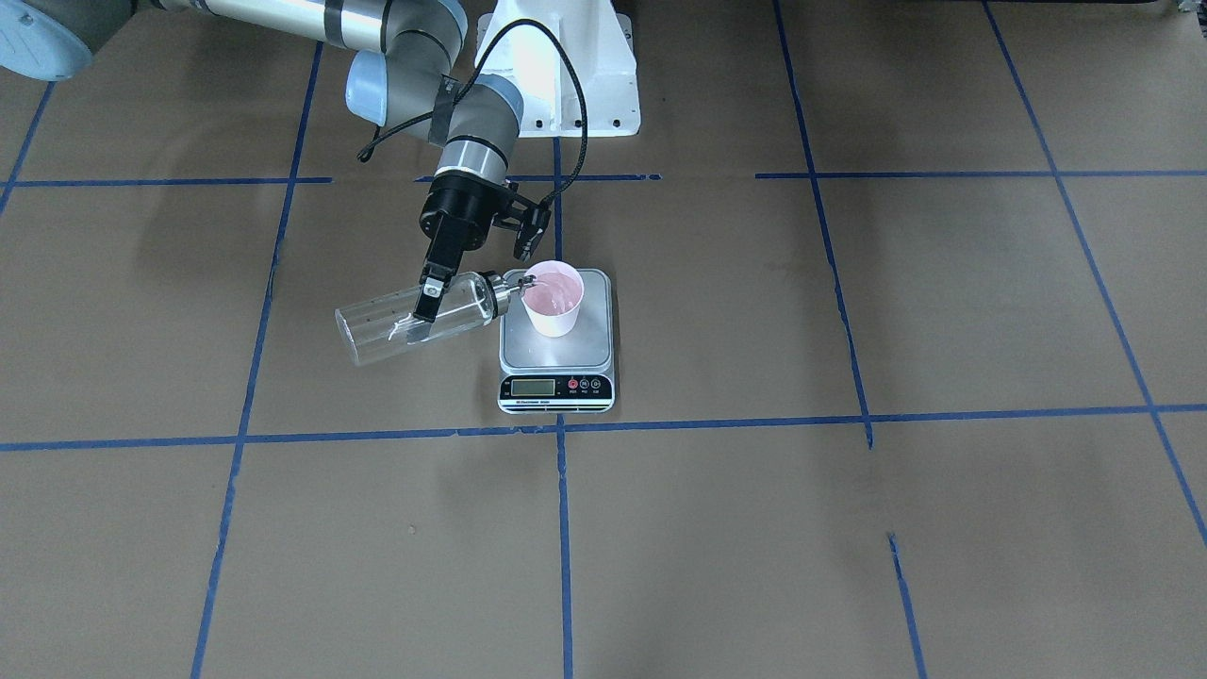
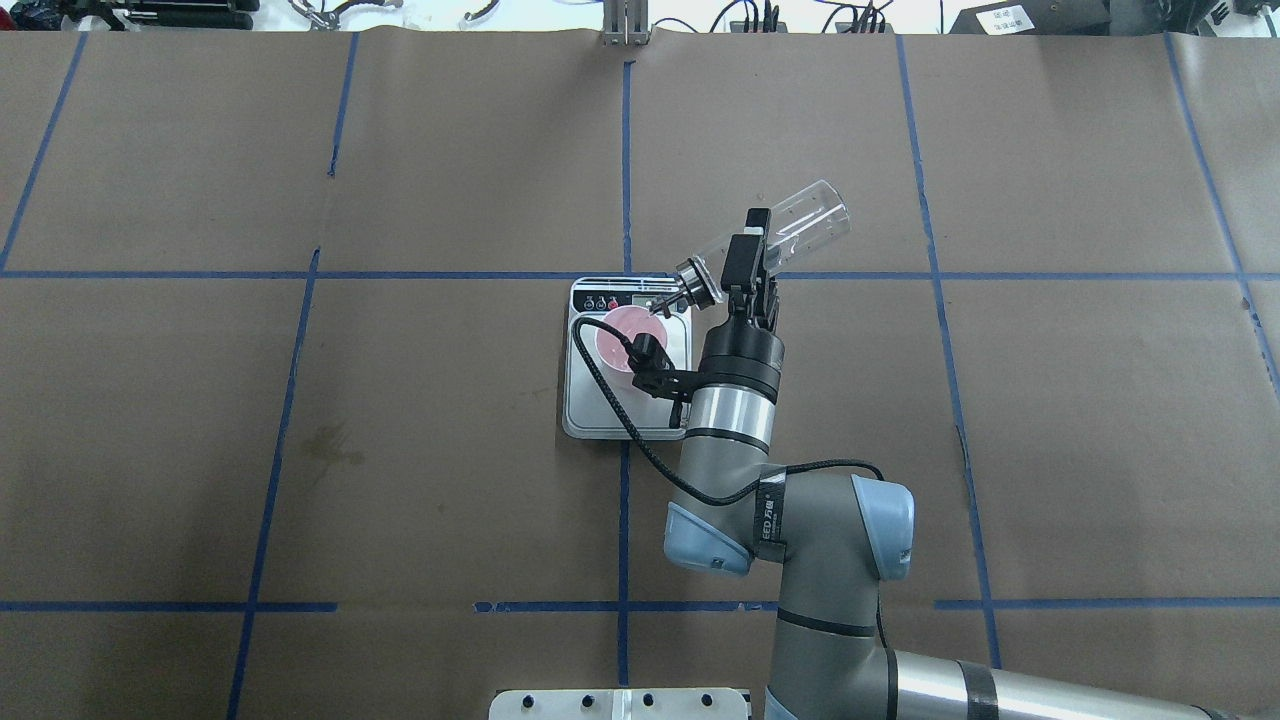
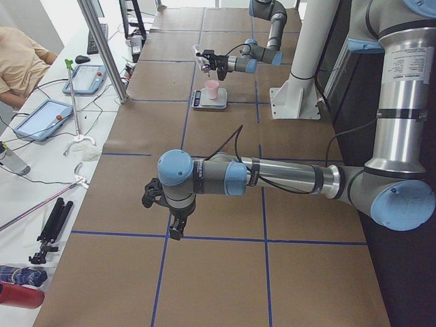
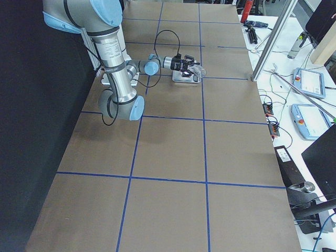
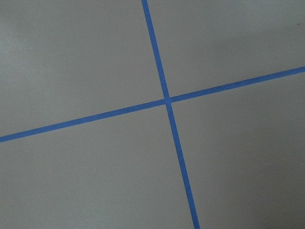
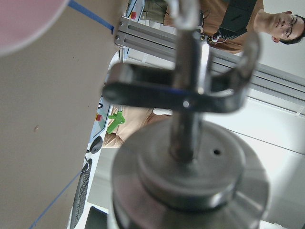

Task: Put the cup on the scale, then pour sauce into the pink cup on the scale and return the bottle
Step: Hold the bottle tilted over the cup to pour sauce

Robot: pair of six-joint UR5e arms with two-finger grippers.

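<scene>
While the pour is under way, the front-facing view tells me most. The right gripper pinches the bottle across its middle. The bottle lies tipped almost level, its silver spout at the rim of the cup. The cup stands upright on the scale, near the middle of the platform. I cannot pick out a stream of sauce, since the liquid is clear.

From overhead I see the same grip, with the spout tip just over the cup's edge.

In the exterior left view, the left gripper hangs over bare paper, well apart from the scale. I cannot tell whether its fingers are spread or pressed together.

My left wrist camera shows only blue tape crossing that paper. The right wrist camera is filled by the blurred spout, with a sliver of pink at upper left.

For this step I would roll the wrist slowly and hold the spout off the rim, as a nudge could topple so light a cup. I would watch the display and right the bottle before drawing it away.
</scene>
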